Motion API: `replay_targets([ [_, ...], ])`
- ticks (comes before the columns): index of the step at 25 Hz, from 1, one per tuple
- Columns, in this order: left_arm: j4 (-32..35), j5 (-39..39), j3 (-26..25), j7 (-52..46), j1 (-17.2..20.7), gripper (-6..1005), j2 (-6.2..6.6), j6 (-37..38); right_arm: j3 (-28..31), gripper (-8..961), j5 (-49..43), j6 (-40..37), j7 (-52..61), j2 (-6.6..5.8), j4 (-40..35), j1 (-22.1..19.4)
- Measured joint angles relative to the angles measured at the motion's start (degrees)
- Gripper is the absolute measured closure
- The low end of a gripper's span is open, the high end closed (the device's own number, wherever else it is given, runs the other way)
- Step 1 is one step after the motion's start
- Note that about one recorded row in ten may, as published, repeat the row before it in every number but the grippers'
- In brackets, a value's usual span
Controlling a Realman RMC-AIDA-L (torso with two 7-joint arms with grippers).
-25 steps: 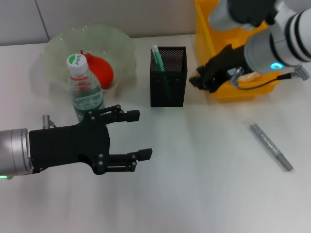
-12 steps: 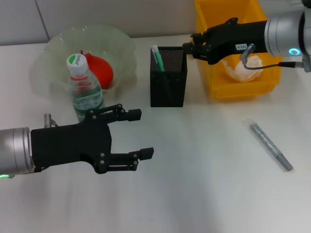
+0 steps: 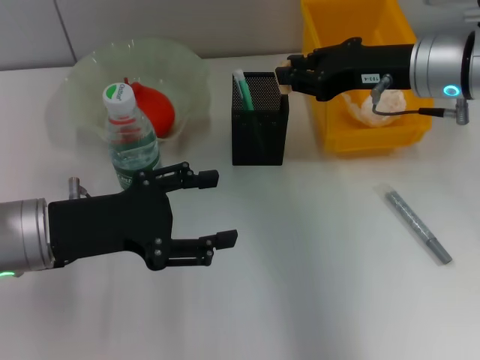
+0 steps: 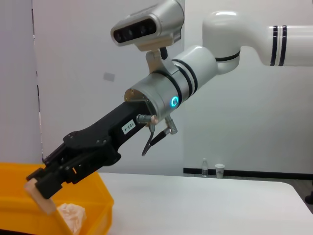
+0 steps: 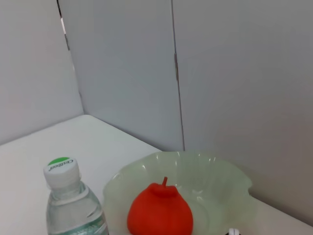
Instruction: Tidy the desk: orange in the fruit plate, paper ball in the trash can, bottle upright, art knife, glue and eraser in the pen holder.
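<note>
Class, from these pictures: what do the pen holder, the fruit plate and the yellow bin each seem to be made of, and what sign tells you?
Pen holder: likely black metal mesh, its walls finely perforated. Fruit plate: translucent pale green glass or plastic, wavy glossy rim; which one is unclear. Yellow bin: probably moulded plastic, with smooth, opaque, evenly coloured walls.

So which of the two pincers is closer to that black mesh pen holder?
The right pincer. It hangs at the pen holder's top right corner, gripping a small beige block. The left pincer hovers open over the bare table, nearer the robot and apart from the holder.
</note>
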Motion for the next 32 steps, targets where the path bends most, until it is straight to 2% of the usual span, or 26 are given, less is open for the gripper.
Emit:
replay_targets([
  [10,-0.1,-0.2,0.0,0.5,-0.1,172,-0.07,0.3,2.3,714,2.3,-0.2,-7.0,-0.14,9.9,4.3],
  [20,-0.2,-0.4,0.1,1.0,0.1,172,-0.08,0.5,3.6,714,3.5,0.1,-9.4,-0.16,11.2,4.9],
  [32,-0.2,-0.4,0.2,1.2,-0.7,172,-0.09,0.5,3.7,713,3.6,4.3,-11.0,-0.65,15.7,7.2],
])
